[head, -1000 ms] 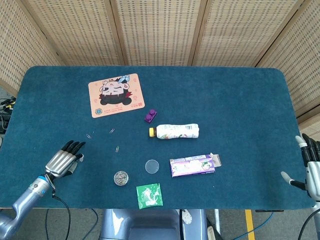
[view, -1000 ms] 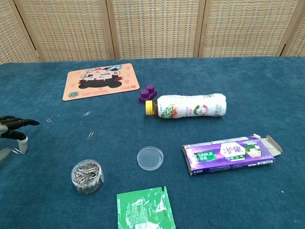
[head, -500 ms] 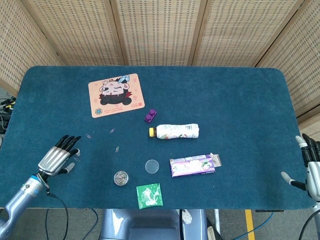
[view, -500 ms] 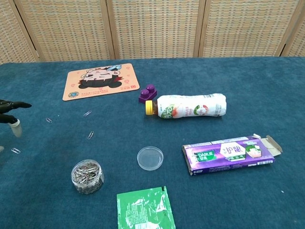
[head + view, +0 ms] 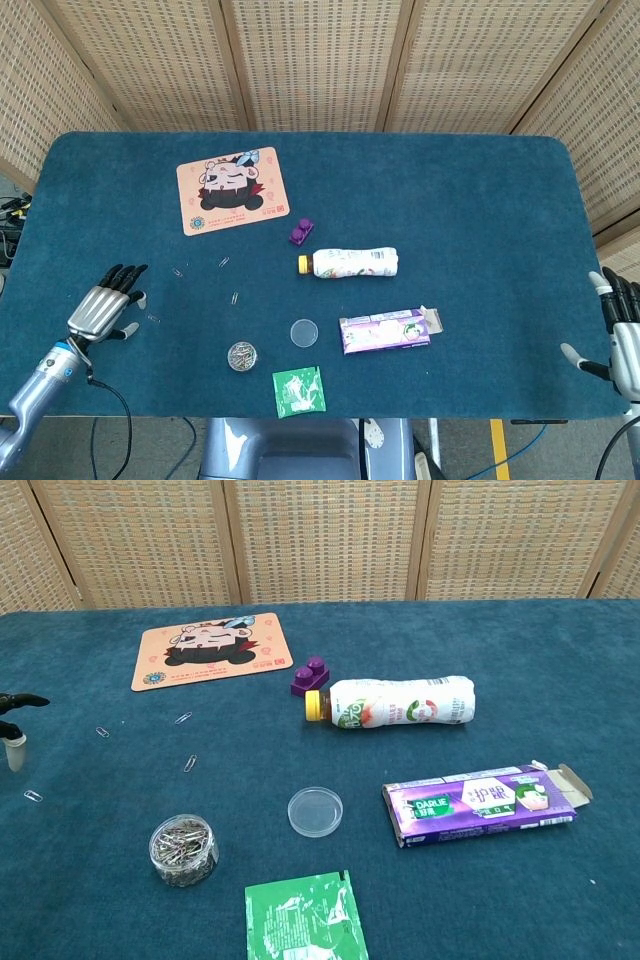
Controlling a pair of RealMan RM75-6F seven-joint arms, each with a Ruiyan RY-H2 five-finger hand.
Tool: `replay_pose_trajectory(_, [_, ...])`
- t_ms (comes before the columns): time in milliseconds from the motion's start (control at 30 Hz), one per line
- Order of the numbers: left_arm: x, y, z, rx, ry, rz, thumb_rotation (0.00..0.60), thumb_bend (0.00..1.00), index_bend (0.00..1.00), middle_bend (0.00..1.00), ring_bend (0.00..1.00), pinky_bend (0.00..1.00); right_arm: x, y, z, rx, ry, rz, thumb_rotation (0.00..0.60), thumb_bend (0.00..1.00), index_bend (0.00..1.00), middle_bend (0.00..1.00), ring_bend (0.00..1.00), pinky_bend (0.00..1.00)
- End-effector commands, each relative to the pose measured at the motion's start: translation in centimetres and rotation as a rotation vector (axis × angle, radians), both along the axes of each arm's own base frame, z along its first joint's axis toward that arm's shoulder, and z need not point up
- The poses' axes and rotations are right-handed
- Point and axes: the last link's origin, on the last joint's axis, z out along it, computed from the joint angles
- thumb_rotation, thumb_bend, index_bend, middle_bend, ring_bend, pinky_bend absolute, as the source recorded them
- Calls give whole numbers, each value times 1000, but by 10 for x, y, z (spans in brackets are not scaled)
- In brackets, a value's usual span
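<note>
The left hand (image 5: 98,307) hovers near the table's 8 o'clock edge with its dark fingers (image 5: 122,272) spread apart and nothing in them. A small loose metal paper clip (image 5: 153,319) lies just beside it at its 3 o'clock, not touching; two more clips (image 5: 179,271) sit at the hand's 1 o'clock, with a strip of bare cloth between. The right hand (image 5: 622,338) hangs off the table's 4 o'clock corner, fingers apart and empty, well away from everything.

On the dark blue felt-covered table (image 5: 480,210) the round clear jar of paper clips (image 5: 240,356) stands near the front edge at 7 o'clock, its clear round lid (image 5: 304,332) lying near it at the jar's 2 o'clock. The green foil sachet (image 5: 299,391) overhangs the front edge. The purple cardboard box (image 5: 387,331), flap open, lies at 5 o'clock. The white plastic bottle with a yellow cap (image 5: 350,263) lies on its side at centre, the purple toy brick (image 5: 301,232) just beside its cap. The whole far right half is open.
</note>
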Motion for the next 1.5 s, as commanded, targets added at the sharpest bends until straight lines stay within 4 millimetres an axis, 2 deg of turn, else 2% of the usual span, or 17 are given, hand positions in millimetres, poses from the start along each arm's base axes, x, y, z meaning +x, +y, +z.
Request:
replay_pose_trajectory(33, [0,1,-1,1,7,-2,600,291,469,0,0,0,0,0,0,0,0,0,600,0,0,0,0,0])
replay_pose_trajectory(233, [5,1,-11,-20,-3,3,600,312,481,0,0,0,0,0,0,1,-1,-3,600,0,0,0,0,0])
replay_pose_trajectory(533, [11,2,-15,-23,-2,-12,600,362,508,0,0,0,0,0,0,2,-1,-2,600,0,0,0,0,0])
replay_pose_trajectory(1500, [10,2,-32,-49,22,-7,600,383,518,0,0,0,-2,-1,0,7,-2,-7,600,0,0,0,0,0])
